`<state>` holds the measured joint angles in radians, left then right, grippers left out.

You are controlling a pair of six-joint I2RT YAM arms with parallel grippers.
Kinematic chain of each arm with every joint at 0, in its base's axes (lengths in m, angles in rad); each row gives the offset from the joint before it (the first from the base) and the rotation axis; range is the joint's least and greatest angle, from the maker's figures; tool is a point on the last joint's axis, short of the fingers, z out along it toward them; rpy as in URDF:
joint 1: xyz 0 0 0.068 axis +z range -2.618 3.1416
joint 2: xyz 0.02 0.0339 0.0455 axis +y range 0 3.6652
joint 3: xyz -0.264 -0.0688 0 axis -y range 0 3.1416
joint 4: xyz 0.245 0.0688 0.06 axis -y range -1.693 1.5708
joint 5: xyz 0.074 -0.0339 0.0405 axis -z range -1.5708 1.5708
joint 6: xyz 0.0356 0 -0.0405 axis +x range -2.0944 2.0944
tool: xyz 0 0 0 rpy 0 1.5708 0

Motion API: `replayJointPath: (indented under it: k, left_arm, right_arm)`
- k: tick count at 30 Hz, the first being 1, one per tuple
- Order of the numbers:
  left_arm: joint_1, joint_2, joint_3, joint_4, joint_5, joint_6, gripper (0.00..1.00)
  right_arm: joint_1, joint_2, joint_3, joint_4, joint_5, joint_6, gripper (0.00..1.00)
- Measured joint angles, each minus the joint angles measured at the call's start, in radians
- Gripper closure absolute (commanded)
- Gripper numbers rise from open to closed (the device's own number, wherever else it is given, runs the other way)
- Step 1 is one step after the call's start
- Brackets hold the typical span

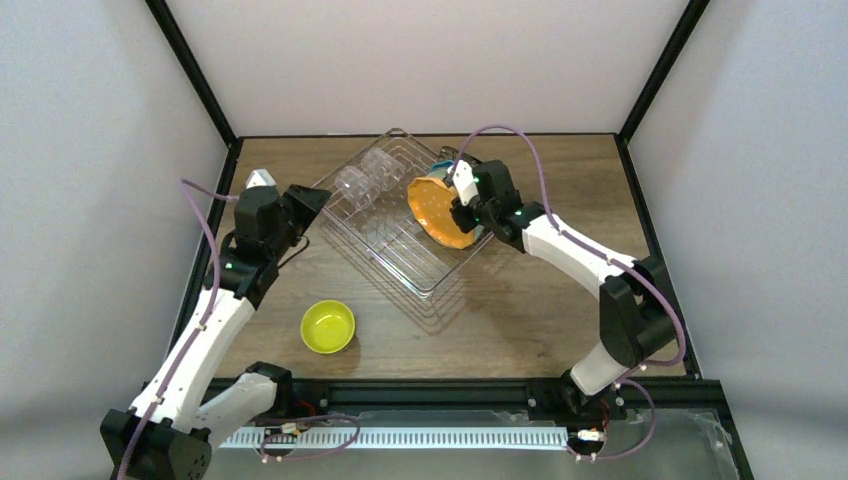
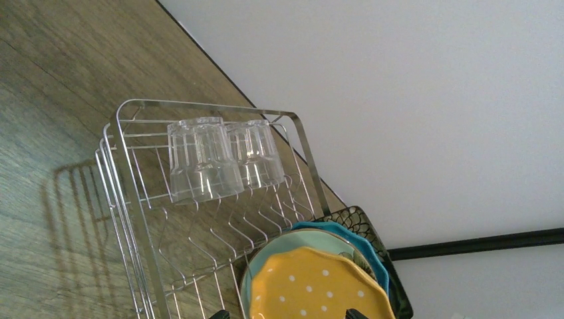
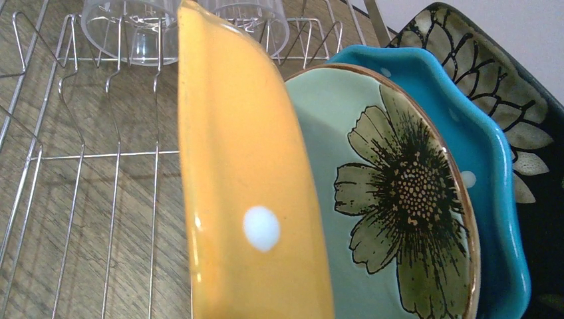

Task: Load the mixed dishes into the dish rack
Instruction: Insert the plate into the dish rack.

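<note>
Right hand (image 1: 462, 208): pinches the orange plate (image 1: 438, 212) by its far-right rim; own fingers out of the wrist view, grip read from the top view only. Plate on edge and tilted, over the right end of the dish rack (image 1: 400, 250), white-dotted face turned near-left.

Left hand (image 1: 316, 198): spread wide, holds nothing, sits just off the rack's left rim and points at the rack.

Dish rack: mid-surface (image 1: 520, 310), set on a diagonal from far-left to near-right.

Behind the orange plate, all on edge in the rack, in order toward the far right:
- mint flower plate (image 3: 379, 199), very close to the orange one, contact not clear
- teal plate (image 3: 495, 179), close behind the mint one
- black floral plate (image 3: 525, 100), last in the row

All three almost hidden in the top view by the orange plate and the right hand.

Two clear glasses (image 2: 219, 159): side by side at the rack's far-left end, well apart from the plates. Bare prongs and wires between glasses and plates.

Yellow-green bowl (image 1: 328, 326): on the surface, near-left of the rack, apart from it, just right of the left arm's forearm. Not in the rack.

In the way: left hand close to the rack's left rim; right wrist and forearm over the rack's right corner.

Small white thing (image 1: 260, 178) at far left behind the left arm: cannot tell what. Purple cables (image 1: 530, 160) loop over both arms.
</note>
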<state>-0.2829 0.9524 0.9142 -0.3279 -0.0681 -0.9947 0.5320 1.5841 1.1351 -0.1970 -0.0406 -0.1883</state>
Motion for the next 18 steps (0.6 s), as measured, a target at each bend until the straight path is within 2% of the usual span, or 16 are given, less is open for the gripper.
replayJointPath:
  k: [18]
  left_arm:
    - [0.000,0.008,0.000,0.000,-0.002,0.007,0.00]
  right_arm:
    - [0.021,0.000,-0.049,0.065,-0.001,-0.008,0.99]
